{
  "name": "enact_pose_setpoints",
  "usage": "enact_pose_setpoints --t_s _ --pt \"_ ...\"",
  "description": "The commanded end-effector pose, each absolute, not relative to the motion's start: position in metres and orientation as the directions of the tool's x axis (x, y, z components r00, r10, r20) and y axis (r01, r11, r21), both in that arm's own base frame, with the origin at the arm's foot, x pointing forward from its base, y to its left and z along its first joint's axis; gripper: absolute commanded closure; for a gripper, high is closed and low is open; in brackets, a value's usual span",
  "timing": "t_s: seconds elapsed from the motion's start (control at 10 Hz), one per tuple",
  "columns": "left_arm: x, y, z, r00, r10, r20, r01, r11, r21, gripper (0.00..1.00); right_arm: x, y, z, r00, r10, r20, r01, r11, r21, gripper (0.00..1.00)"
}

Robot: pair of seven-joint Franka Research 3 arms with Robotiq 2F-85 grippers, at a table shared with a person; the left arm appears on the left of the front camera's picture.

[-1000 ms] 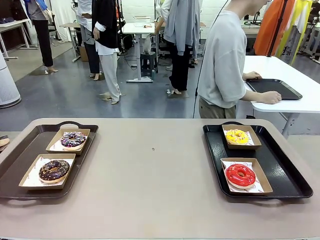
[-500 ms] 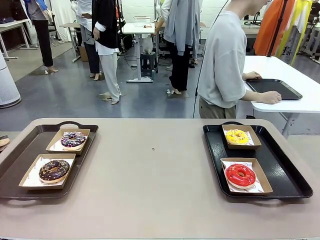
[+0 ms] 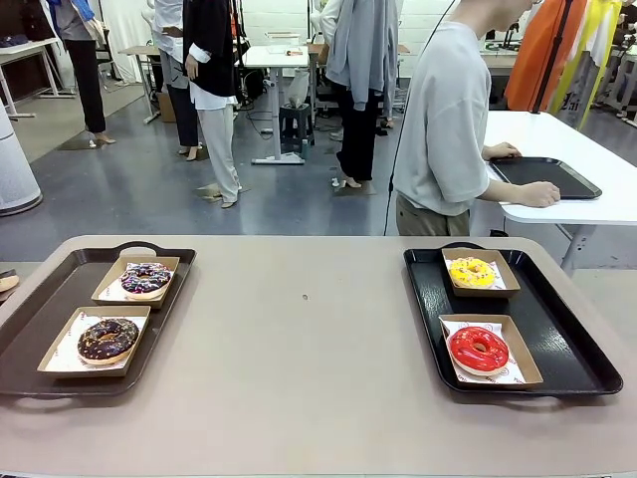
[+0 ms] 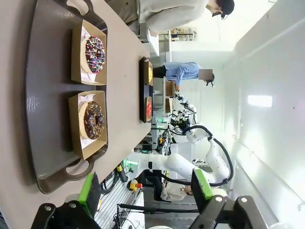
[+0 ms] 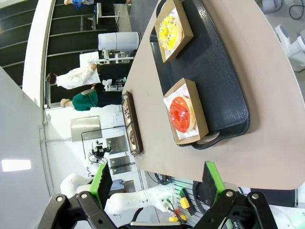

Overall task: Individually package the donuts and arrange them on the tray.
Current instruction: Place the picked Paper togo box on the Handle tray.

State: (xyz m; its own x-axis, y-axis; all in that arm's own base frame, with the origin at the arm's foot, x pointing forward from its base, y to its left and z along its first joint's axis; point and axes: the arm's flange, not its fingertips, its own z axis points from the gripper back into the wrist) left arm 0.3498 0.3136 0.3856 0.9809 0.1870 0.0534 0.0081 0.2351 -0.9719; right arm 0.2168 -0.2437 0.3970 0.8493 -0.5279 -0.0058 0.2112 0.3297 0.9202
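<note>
Wrist views show open jaws; front shows person's hand (image 3: 542, 194) on far tray (image 3: 577, 184).

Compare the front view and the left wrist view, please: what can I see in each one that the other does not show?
Front view alone: a person holding a black tray on a white table. Left wrist view alone: the left gripper, its jaws open, hanging off the table edge beside the brown tray. Both: the chocolate donut, the purple-and-white donut, and the yellow donut and red donut on their own black tray.
</note>
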Motion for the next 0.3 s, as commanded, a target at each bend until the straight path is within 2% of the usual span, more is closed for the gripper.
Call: enact_pose_setpoints --t_s 0.0,0.2 --pt "0.3489 0.3146 0.3872 0.980 0.189 0.054 0.008 0.238 -0.971 0.00 0.2163 -0.2437 0.3968 0.850 -0.527 -0.005 0.206 0.324 0.923 0.00" --pt "0.3489 0.3146 0.3872 0.980 0.189 0.054 0.008 0.238 -0.971 0.00 0.2163 -0.2437 0.3968 0.850 -0.527 -0.005 0.206 0.324 0.923 0.00"
